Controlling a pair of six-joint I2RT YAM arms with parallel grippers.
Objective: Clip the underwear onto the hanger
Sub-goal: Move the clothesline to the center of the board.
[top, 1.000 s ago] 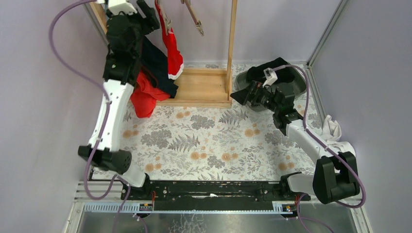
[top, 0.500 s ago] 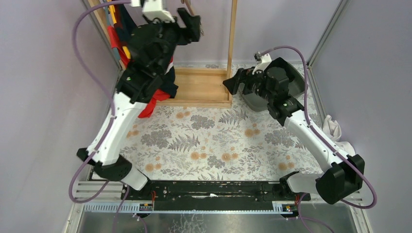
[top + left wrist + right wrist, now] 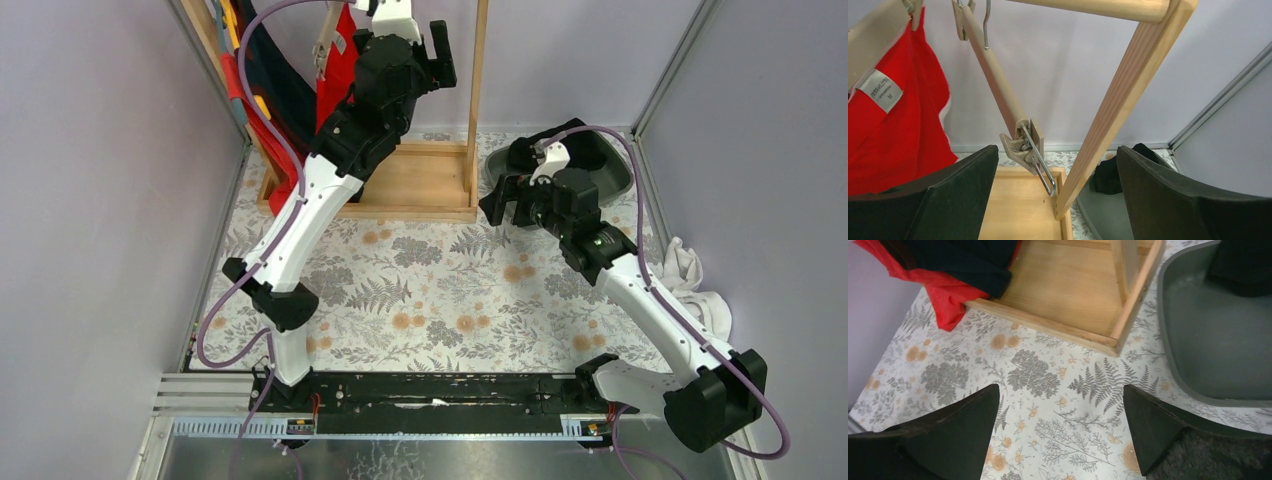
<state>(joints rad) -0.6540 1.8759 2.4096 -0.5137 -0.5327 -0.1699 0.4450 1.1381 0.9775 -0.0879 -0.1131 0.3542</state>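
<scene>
While both jaws gape empty, rack post just beside hanger clip, red garment hanging alongside, grey tub nearby.

Light: bright, even and diffuse across all three views. Shadows: faint, soft-edged, beside the wooden base, upper centre. Focus: overhead sharp throughout; wrist views crisp mid-frame, dark fingers slightly soft and featureless at lower corners. Colour: vivid, little noise.
</scene>
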